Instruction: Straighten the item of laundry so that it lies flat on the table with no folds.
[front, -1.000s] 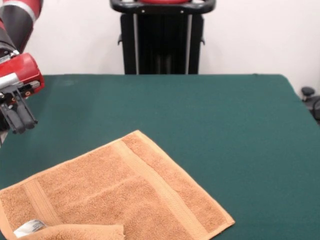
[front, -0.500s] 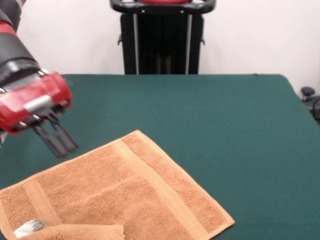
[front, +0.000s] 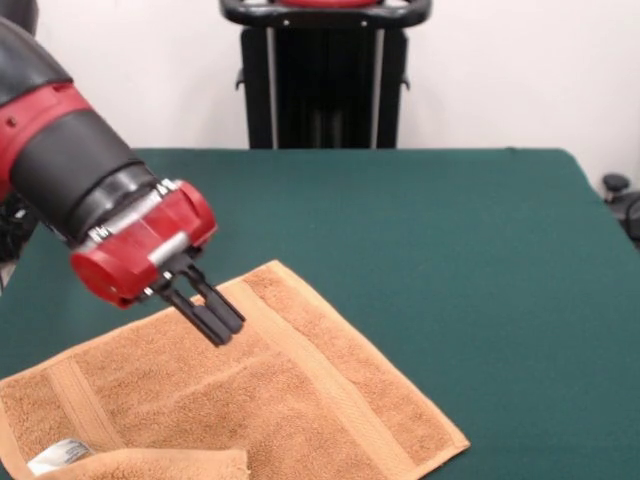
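towel: the orange-tan towel (front: 230, 390) lies at the near left corner of the table (front: 450, 230), turned diagonal to the table edges, one corner pointing toward the far side, one toward the near right.
state: mostly flat. You can see the border bands run straight. Its near edges run off the picture.
fold: one flap (front: 165, 464) is doubled over onto the towel at the near edge, just beside the white tag (front: 58, 455). Judging by the task, that's the one bit left to fix.
claw: the gripper (front: 213, 318) hangs over the towel's far part, tilted, tips pointing down and toward the near right. The two dark fingers (front: 192, 309) sit close together, near parallel, nothing between them. Reads as closed and empty.
contact: you can't tell from this view whether the tips touch the cloth or sit above it.
why there: my guess, it's crossing the towel toward the flap, since the far part under it needs no work.
risk: dragging closed tips over terry could bunch the flat area.
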